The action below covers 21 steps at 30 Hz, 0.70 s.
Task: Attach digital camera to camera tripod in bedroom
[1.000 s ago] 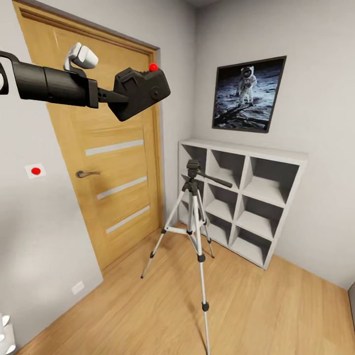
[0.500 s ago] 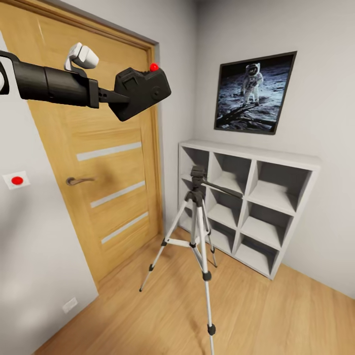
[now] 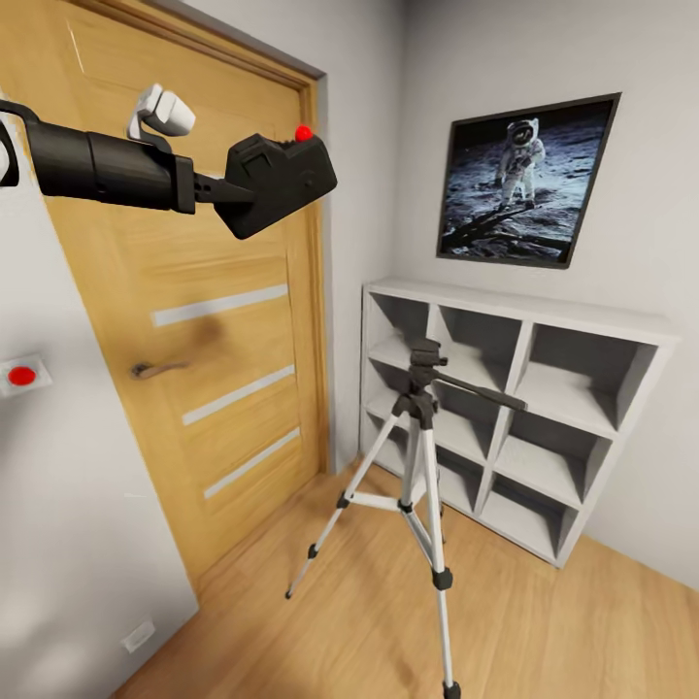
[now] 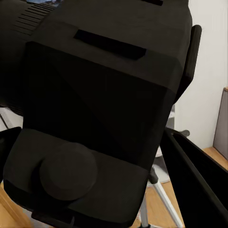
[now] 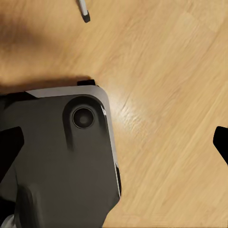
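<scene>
Currently the left tool (image 3: 218,189) is clenched on the digital camera (image 3: 280,183), held high in front of the oak door (image 3: 194,320), red button (image 3: 304,133) uppermost. The camera tripod (image 3: 424,456) stands on the wood floor (image 3: 320,621) well below and right of the camera, apart from it, before the white cube shelving (image 3: 515,408). The right tool's state cannot be told; its wrist view shows floor and a grey body.

camera tripod (image 3: 424,456) | front leg's foot cropped (bottom edge)
</scene>
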Available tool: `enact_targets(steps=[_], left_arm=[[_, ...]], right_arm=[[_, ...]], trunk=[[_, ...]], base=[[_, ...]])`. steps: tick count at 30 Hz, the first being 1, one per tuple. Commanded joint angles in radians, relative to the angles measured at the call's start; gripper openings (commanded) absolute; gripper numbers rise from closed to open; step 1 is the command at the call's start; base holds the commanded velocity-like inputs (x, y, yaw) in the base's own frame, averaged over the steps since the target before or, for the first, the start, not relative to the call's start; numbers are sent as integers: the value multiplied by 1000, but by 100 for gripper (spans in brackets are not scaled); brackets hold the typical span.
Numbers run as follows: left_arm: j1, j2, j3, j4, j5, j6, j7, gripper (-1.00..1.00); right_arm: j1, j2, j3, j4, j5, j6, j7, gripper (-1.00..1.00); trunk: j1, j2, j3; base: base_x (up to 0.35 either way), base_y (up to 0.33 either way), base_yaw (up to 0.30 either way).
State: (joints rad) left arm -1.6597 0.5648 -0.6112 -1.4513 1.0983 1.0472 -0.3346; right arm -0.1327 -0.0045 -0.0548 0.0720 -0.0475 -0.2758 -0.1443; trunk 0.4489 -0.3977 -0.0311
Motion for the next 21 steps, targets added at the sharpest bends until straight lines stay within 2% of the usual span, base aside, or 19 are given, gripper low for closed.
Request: enact_targets(steps=[1,3,9,14,18,21], left_arm=[[-2,1,-1,0,-9,0,-11,-100],[-2,1,-3,-1,-9,0,-11,-100],[-1,1,-4,-6,-9,0,-11,-100],[0,1,-4,-22,-9,0,-11,-100],[4,0,-6,-23,-9,0,-12,-100],[5,-16,-25,-17,-10,0,-12,-100]], right_arm=[[-2,0,-5,5,-5,-10,2,100],[-2,0,-5,5,-5,-10,2,100],[-2,0,-5,5,-5,-10,2,100],[-2,0,-5,5,-5,-10,2,100],[-2,0,-5,5,-5,-10,2,100],[-2,0,-5,5,-5,-10,2,100]], trunk=[[1,-2,-2],[1,-2,-2],[1,-2,-2],[1,-2,-2],[1,-2,-2],[1,-2,-2]], base=[[266,227,-200],[243,244,-232],[183,197,-45],[48,47,-27],[4,4,-227],[1,1,-273]])
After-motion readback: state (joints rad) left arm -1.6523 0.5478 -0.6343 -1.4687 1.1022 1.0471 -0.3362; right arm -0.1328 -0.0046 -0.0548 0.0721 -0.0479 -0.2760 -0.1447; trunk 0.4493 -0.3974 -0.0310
